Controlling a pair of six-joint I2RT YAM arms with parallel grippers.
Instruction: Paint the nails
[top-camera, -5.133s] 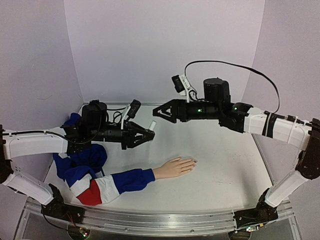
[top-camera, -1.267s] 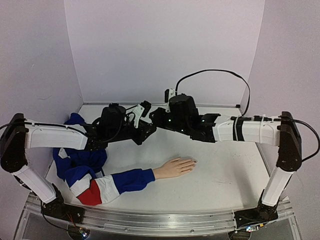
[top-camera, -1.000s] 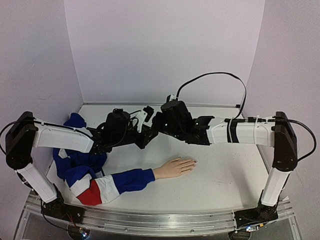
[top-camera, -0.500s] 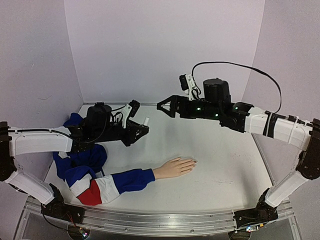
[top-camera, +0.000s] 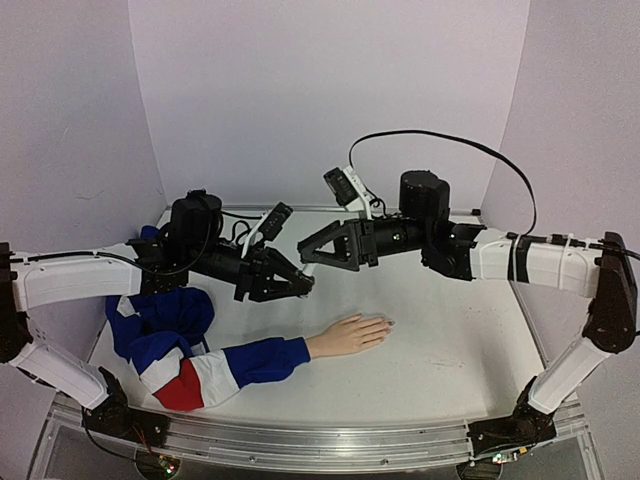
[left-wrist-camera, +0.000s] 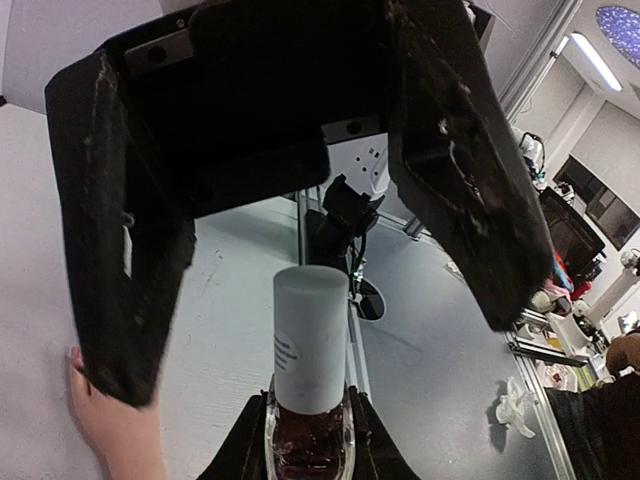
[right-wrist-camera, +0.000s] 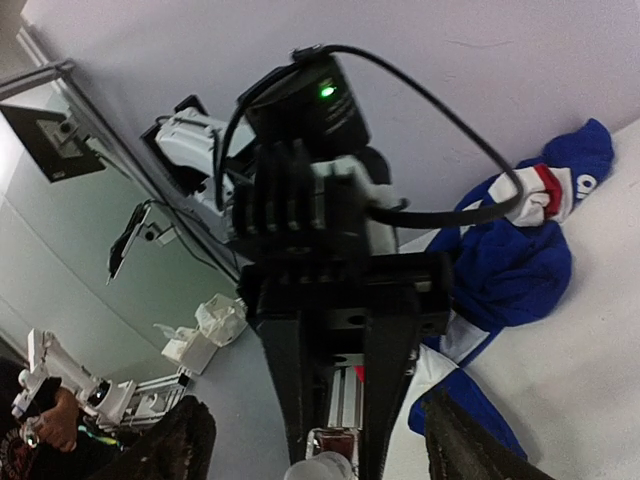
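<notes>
My left gripper (top-camera: 297, 284) is shut on a small dark polish bottle (left-wrist-camera: 305, 438) with a pale cap (left-wrist-camera: 310, 340), held above the table with the cap pointing at the right arm. My right gripper (top-camera: 303, 257) is open. In the left wrist view its black fingers (left-wrist-camera: 470, 190) stand on either side of the cap without touching it. The right wrist view shows the cap (right-wrist-camera: 322, 468) low between its fingers (right-wrist-camera: 190, 445). The peach mannequin hand (top-camera: 350, 333) lies flat on the table below both grippers. Its nails (top-camera: 386, 322) are tiny and point right.
The hand's blue, white and red sleeve (top-camera: 215, 368) runs left into a bunched blue heap (top-camera: 160, 315) under the left arm. Lilac walls close in the white table (top-camera: 450, 340) at the back and sides. A metal rail (top-camera: 300, 440) runs along the near edge.
Half a second ago my right gripper hung higher and further back, apart from the bottle. It has come down and left to the cap. My left gripper has carried the bottle rightwards.
</notes>
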